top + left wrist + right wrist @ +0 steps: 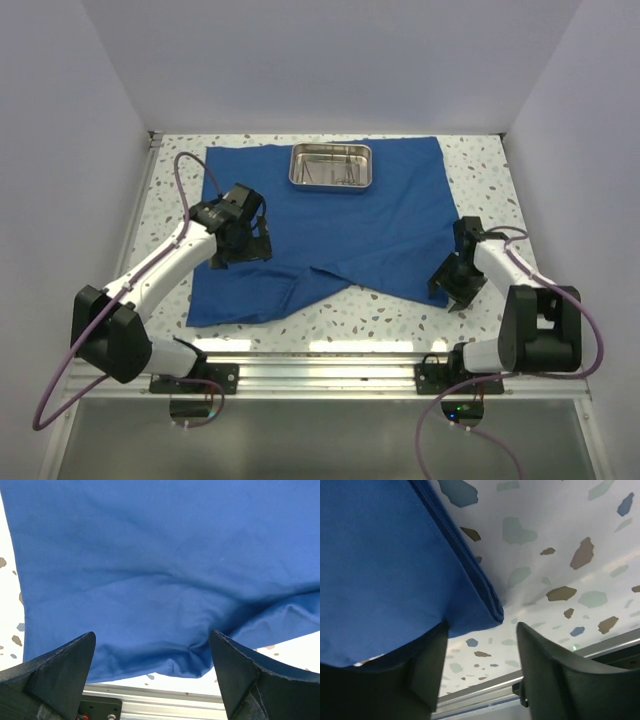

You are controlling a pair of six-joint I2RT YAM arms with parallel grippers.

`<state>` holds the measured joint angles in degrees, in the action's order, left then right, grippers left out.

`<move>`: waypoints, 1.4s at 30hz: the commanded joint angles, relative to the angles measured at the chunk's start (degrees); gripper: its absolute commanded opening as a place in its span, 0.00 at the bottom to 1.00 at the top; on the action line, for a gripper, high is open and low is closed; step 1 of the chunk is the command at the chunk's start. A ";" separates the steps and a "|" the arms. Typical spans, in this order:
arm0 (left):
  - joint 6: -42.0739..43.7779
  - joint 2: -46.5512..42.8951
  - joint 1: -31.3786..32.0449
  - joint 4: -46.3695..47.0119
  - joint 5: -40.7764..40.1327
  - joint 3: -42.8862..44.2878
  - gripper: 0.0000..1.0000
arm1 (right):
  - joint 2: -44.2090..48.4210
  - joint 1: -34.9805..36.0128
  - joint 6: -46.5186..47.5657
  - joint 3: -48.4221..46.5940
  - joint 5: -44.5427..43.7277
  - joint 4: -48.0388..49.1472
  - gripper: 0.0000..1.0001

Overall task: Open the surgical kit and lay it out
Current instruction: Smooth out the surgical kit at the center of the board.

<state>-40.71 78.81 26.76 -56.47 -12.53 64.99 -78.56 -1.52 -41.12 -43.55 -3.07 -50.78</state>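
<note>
On the speckled table: blue cloth wrap spread open, steel tray set at its far edge. Left gripper held wide open above cloth. Right gripper jaws parted around near-right corner, unclamped.

the white-and-black left arm is stretching from its base at 7 o'clock of the overhead view out toward 1 o'clock, with the wrist bending downward. its black two-finger left gripper is hanging tip-down. in the wrist view its dark wedge-shaped left fingers are standing wide apart, at 8 and 4 o'clock of the frame. the white-and-black right arm is reaching from its base at 5 o'clock toward 11 o'clock, then folding back at the wrist. its black two-finger right gripper is pointing down toward 7 o'clock. its dark right fingers are sitting partly apart, with a clear gap showing between them.
</note>
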 commanded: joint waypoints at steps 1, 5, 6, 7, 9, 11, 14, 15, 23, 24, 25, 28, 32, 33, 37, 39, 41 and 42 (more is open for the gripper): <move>1.95 -1.90 0.04 3.91 0.32 -3.11 1.00 | -1.94 -0.15 -1.50 0.83 1.66 5.95 0.58; 2.39 -2.69 -0.04 4.70 0.32 -5.05 1.00 | -5.36 -0.06 -1.59 0.57 0.35 7.89 0.11; 2.56 -2.87 -0.05 4.70 0.14 -5.22 1.00 | -5.98 -0.15 -1.42 0.14 -0.09 7.72 0.02; 2.74 -2.95 -0.05 4.79 0.06 -5.57 1.00 | -6.51 -0.06 -1.33 -0.48 -0.70 7.20 0.00; 2.91 -2.96 -0.05 5.23 -0.12 -5.84 1.00 | -7.91 -0.06 -0.80 -2.67 -2.02 5.45 0.00; 3.18 -2.96 -0.13 6.01 -0.12 -6.10 1.00 | -7.92 -0.24 -0.54 -4.51 -4.57 4.12 0.00; 3.44 -2.43 -0.05 6.89 0.14 -6.10 1.00 | -4.42 -1.64 -2.63 -6.36 -8.78 -1.05 0.00; 3.62 -2.25 -0.05 7.16 0.23 -6.10 1.00 | -2.49 -2.25 -3.60 -6.72 -9.93 -4.73 0.00; 5.46 1.17 -0.13 9.71 3.13 -5.23 1.00 | 6.84 -5.07 -8.70 -7.70 -17.40 -16.63 0.00; 5.99 1.87 -0.13 9.45 3.39 -4.27 1.00 | 7.28 -5.42 -8.88 -7.17 -17.06 -16.80 0.00; 6.51 3.10 -0.13 9.01 3.22 -2.35 1.00 | 7.29 -5.77 -8.97 -6.73 -16.53 -16.98 0.00; 8.19 4.68 -0.22 8.13 2.08 0.48 1.00 | 7.28 -8.14 -9.50 -6.11 -15.04 -19.08 0.00; 8.54 6.18 -0.75 8.48 3.74 1.98 1.00 | 9.39 -9.47 -9.42 -7.16 -14.51 -23.20 0.72; 8.63 6.88 -0.92 8.39 3.92 2.85 1.00 | 9.83 -9.64 -8.72 -7.42 -13.81 -23.74 0.95; 9.94 7.85 -1.88 6.72 3.04 5.49 1.00 | 11.15 -9.56 -8.89 -11.02 -15.03 -27.00 0.99; 10.56 7.94 -2.77 6.29 2.34 6.64 1.00 | 10.19 -9.56 -9.06 -13.22 -17.04 -27.09 0.99; 11.79 8.03 -5.40 5.93 2.95 7.69 1.00 | 8.88 -9.56 -8.63 -17.69 -19.07 -25.08 0.99; 12.31 8.29 -6.45 5.93 3.39 8.30 1.00 | 8.08 -9.56 -7.93 -19.28 -19.16 -24.46 0.99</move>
<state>-31.40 86.89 23.38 -50.06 -9.32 69.89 -69.38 -10.94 -48.99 -56.84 -18.59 -75.57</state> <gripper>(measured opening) 0.996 0.986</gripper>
